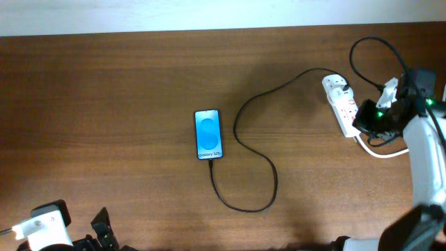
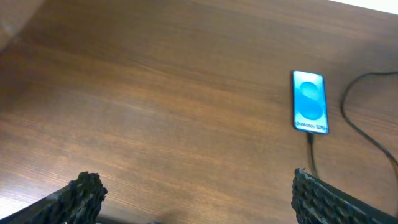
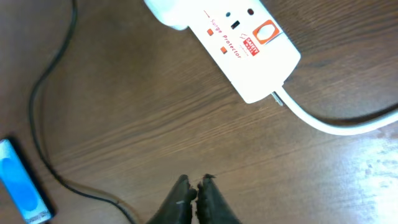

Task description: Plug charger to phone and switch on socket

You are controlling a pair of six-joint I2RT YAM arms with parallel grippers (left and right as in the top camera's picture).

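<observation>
The phone (image 1: 208, 134) lies mid-table with its blue screen lit; it also shows in the left wrist view (image 2: 310, 102) and at the edge of the right wrist view (image 3: 22, 190). The black charger cable (image 1: 254, 150) runs from the phone's near end in a loop to the white socket strip (image 1: 340, 102) at the right, also seen in the right wrist view (image 3: 239, 46). My right gripper (image 3: 196, 182) is shut and empty, just right of the strip. My left gripper (image 2: 193, 186) is open and empty near the table's front left.
The strip's thick white cord (image 3: 339, 121) curves off to the right. A robot cable (image 1: 369, 52) loops behind the strip. Bare wooden table (image 1: 104, 104) spreads left of the phone.
</observation>
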